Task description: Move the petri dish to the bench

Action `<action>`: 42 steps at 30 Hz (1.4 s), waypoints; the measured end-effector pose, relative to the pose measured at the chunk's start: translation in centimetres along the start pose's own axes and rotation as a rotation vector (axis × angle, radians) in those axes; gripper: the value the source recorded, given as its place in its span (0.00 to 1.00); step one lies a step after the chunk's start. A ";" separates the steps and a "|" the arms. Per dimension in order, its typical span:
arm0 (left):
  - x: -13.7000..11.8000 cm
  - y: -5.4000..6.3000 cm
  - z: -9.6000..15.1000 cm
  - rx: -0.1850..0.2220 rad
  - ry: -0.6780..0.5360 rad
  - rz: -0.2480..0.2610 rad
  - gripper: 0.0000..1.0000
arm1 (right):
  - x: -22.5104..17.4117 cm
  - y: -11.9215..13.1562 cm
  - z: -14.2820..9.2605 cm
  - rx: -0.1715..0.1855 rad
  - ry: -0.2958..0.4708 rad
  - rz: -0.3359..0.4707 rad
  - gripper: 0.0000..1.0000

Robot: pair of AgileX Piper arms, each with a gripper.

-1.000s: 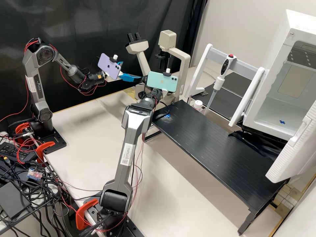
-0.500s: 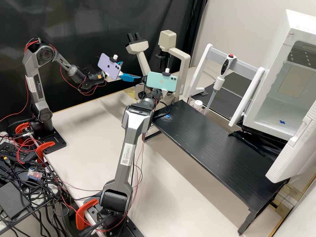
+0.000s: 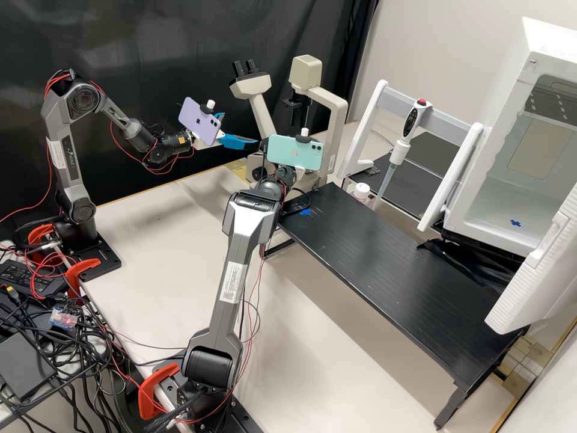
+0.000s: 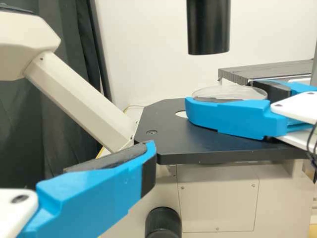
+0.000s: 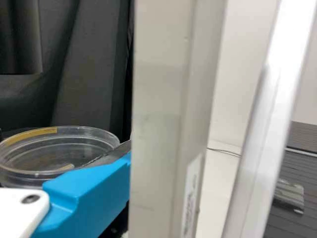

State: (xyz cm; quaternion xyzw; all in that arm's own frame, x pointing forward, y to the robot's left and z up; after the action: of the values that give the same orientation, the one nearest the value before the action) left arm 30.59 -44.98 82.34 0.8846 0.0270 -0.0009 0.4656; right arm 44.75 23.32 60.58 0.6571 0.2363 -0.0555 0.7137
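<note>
- The right gripper (image 4: 220,94) is closed about the dish (image 5: 74,144), which sits between its pads at the microscope's stage (image 4: 163,144); whether the base touches the stage, I cannot tell.
- The left gripper (image 3: 240,129) is open and holds nothing, beside the microscope.
- The step in hand looks to be taking the dish clear of the stage. Keep the squeeze light but sure; a thin, clear wall may flex or slip if pressed too hard.
- Raise it only a little, keeping it level: the black barrel (image 4: 208,27) hangs above the stage.
- Draw it out slowly, giving room to the pale post (image 5: 168,99), which stands very near the right gripper's path.
- Leave the left gripper parked, so the two do not knock.
- Then swing to the bench (image 3: 390,264), perhaps to the blue mark (image 3: 305,211); lower until the base sits flat before letting go.
</note>
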 end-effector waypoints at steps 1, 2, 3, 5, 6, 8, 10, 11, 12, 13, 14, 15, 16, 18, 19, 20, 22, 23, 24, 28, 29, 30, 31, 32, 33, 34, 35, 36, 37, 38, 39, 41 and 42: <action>0.0 0.0 0.0 0.000 0.000 0.000 1.00 | -0.1 0.0 0.1 0.005 -0.001 -0.002 0.00; 0.0 0.0 0.0 0.000 0.000 0.000 1.00 | -0.1 0.1 0.2 0.003 0.000 0.001 0.00; 0.0 0.0 0.0 0.000 0.000 0.000 1.00 | -0.2 0.0 0.2 -0.002 0.003 0.001 0.00; 0.0 0.0 0.0 0.000 0.000 0.000 1.00 | -0.3 0.1 0.4 -0.009 0.009 0.011 0.00; 0.0 0.0 0.0 0.000 0.000 0.000 1.00 | -0.4 0.1 0.5 -0.005 0.010 0.013 0.00; 0.0 0.0 0.0 0.000 0.000 0.000 1.00 | -0.5 0.1 0.7 0.001 0.012 0.020 0.00; 0.0 0.0 0.0 0.000 0.000 0.000 1.00 | -0.7 0.2 0.9 0.005 0.012 0.022 0.00; 0.0 0.0 0.0 0.000 0.000 0.000 1.00 | -0.9 0.3 1.0 0.000 0.012 0.020 0.00; 0.0 0.0 0.0 0.000 0.000 0.000 1.00 | -1.0 0.3 1.1 -0.006 0.012 0.020 0.00; 0.0 0.0 0.0 0.000 0.000 0.000 1.00 | -1.1 0.4 1.2 -0.008 0.014 0.022 0.00; 0.0 0.0 0.0 0.000 0.000 0.000 1.00 | -1.4 0.5 1.3 -0.007 0.015 0.023 0.00; 0.0 0.0 0.0 0.000 0.000 0.000 1.00 | -1.5 0.5 1.3 -0.005 0.015 0.018 0.00; 0.0 0.0 0.0 0.000 0.000 0.000 1.00 | -1.7 0.5 1.4 -0.002 0.017 0.015 0.00; 0.0 0.0 0.0 0.000 0.000 0.000 1.00 | -2.3 0.5 1.3 -0.008 0.027 0.010 0.00; 0.0 0.0 0.0 0.000 0.000 0.000 1.00 | -2.4 0.5 1.3 -0.011 0.027 0.003 0.00; 0.0 0.0 0.0 0.000 0.000 0.000 1.00 | -2.8 0.5 1.3 -0.013 0.030 -0.001 0.00; 0.0 0.0 0.0 0.000 0.000 0.000 1.00 | -3.6 0.5 1.3 -0.008 0.030 -0.015 0.00; 0.0 0.0 0.0 0.000 0.000 0.000 1.00 | -3.9 0.5 1.3 -0.007 0.032 -0.018 0.00; 0.0 0.0 0.0 0.000 0.000 0.000 1.00 | -4.6 0.5 1.3 -0.010 0.036 -0.027 0.00; 0.0 0.0 0.0 0.000 0.000 0.000 1.00 | -7.0 0.8 1.1 -0.042 0.054 -0.042 0.00; 0.0 0.0 0.0 0.000 0.000 0.000 1.00 | -7.5 0.8 1.1 -0.043 0.058 -0.044 0.00; 0.0 0.0 0.0 0.000 0.000 0.000 1.00 | -8.0 0.9 1.1 -0.049 0.061 -0.045 0.00; 0.0 0.0 0.0 0.000 0.000 0.000 1.00 | -8.7 1.0 1.0 -0.053 0.069 -0.044 0.00; 0.0 0.0 0.0 0.000 0.000 0.000 1.00 | -9.0 1.1 0.9 -0.055 0.074 -0.041 0.00; 0.0 0.0 0.0 0.000 0.000 0.000 1.00 | -9.9 1.2 0.9 -0.064 0.087 -0.035 0.00; 0.0 0.0 0.0 0.000 0.000 0.000 1.00 | -10.8 1.4 0.8 -0.069 0.097 -0.027 0.00; 0.0 0.0 0.0 0.000 0.000 0.000 1.00 | -11.3 1.4 0.8 -0.070 0.102 -0.023 0.00; 0.0 0.0 0.0 0.000 0.000 0.000 1.00 | -12.4 1.7 0.8 -0.072 0.111 -0.017 0.00; 0.0 0.0 0.0 0.000 0.000 0.000 1.00 | -13.4 2.0 0.9 -0.076 0.120 -0.011 0.00; 0.0 0.0 0.0 0.000 0.000 0.000 1.00 | -13.6 2.2 1.0 -0.070 0.121 -0.003 0.00; 0.0 0.0 0.0 0.000 0.000 0.000 1.00 | -14.4 2.6 1.2 -0.063 0.117 0.007 0.00; 0.0 0.0 0.0 0.000 0.000 0.000 1.00 | -16.2 3.1 2.3 -0.077 0.112 0.011 0.00; 0.0 0.0 0.0 0.000 0.000 0.000 1.00 | -16.8 3.4 2.8 -0.069 0.106 0.016 0.00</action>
State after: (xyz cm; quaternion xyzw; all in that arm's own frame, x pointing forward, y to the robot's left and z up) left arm 30.59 -44.98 82.34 0.8846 0.0270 -0.0009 0.4656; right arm 31.95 17.16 70.65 0.6359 0.2703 -0.0064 0.7229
